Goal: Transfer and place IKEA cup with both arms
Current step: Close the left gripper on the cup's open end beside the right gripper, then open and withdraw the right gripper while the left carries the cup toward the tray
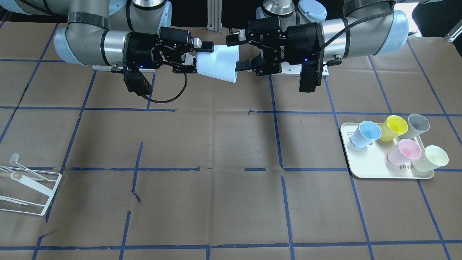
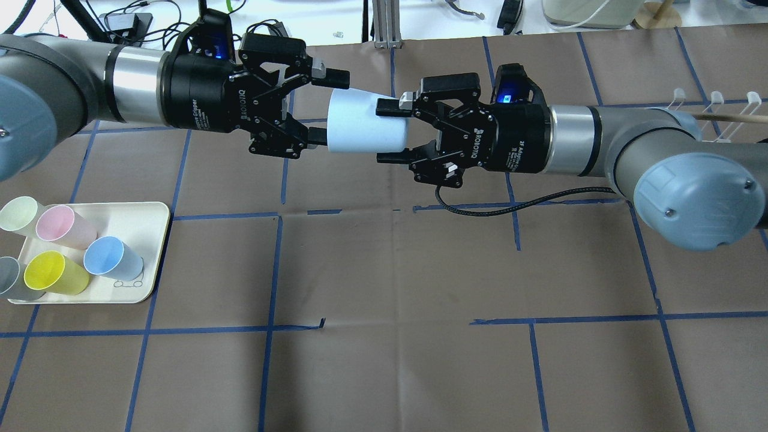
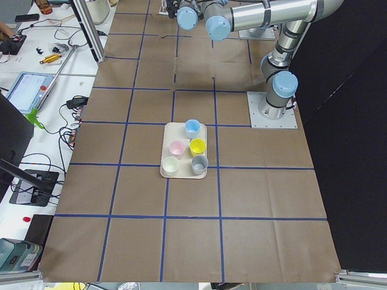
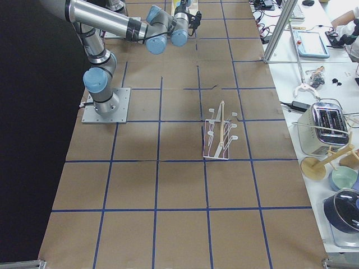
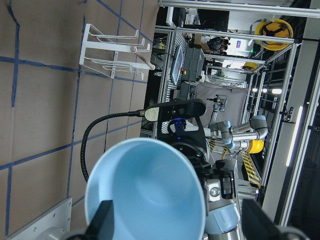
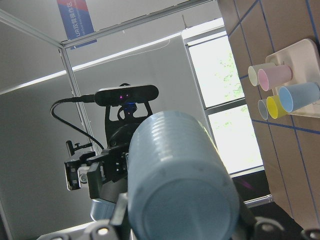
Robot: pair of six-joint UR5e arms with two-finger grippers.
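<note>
Handover, by my reading: cup hung sideways over counter, upper centre of overhead view, mouth toward left gripper. Right gripper jaws looked clenched round base end. Left jaws spread, not gripping. Left should close on cup while right holds steady, then right should let go.

IKEA cup matt plastic (table brown paper).
</note>
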